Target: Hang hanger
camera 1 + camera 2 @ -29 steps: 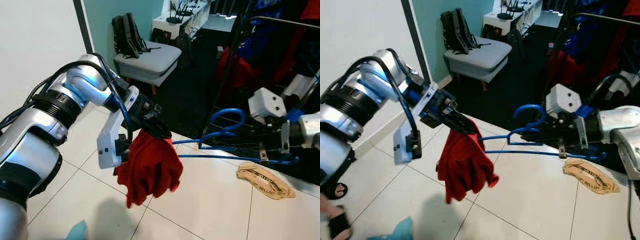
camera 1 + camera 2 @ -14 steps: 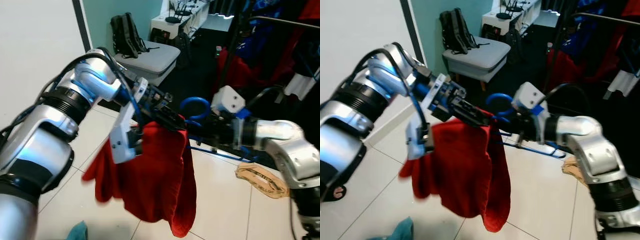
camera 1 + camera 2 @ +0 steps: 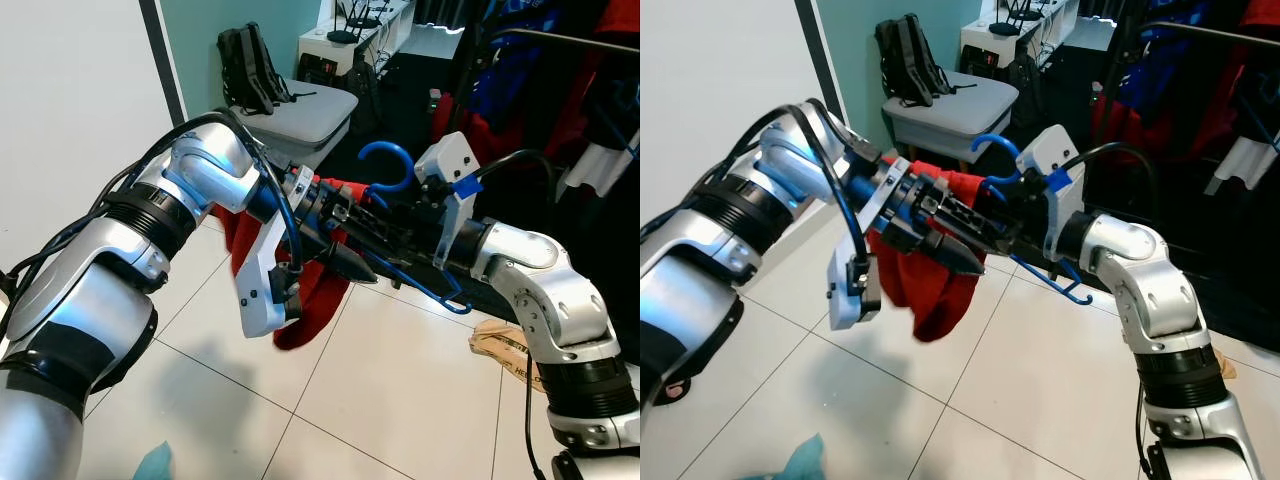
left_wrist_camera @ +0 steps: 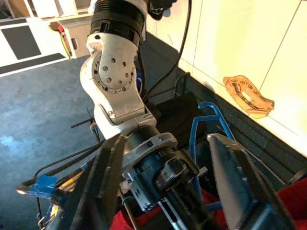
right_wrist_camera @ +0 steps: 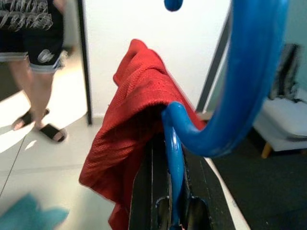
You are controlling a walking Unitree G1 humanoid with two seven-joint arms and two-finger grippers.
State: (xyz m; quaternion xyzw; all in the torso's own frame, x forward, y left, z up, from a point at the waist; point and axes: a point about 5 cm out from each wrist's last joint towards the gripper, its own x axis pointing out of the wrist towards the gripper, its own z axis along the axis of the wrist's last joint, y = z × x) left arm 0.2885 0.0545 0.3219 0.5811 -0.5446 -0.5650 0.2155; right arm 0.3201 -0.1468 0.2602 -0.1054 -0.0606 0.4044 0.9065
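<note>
Head views: the blue plastic-coated wire hanger (image 3: 420, 268) is held out in front of the robot, above the white tiled floor (image 3: 400, 390). Its round hook (image 3: 388, 162) curls upward and its thin triangular frame slopes down toward the robot's right. A red knitted cloth (image 3: 940, 290) is draped over the hanger's left end and hangs in a loose bunch below. The right gripper (image 3: 985, 222) reaches across from the right, its long black fingers lying along the hanger's neck and clamped on it. The left gripper (image 3: 345, 262) comes in from the left against the red cloth, its dark fingers pointing toward the hanger; whether they are apart or together cannot be told here. Behind stand a grey padded stool (image 3: 300, 105) with a black backpack (image 3: 250, 65) on it, and a dark clothes rack (image 3: 560, 45) with hanging garments at the right. A tan crumpled bag (image 3: 505, 355) lies on the tiles.

Left wrist view: the two black fingers (image 4: 108, 177) stand wide apart, framing the right arm's silver wrist and the blue hanger wire.

Right wrist view: the thick blue hook arches overhead; the red cloth lies over the wire, which runs between the closed black fingers (image 5: 146, 191). A person's legs (image 5: 29, 81) in sandals stand beyond.
</note>
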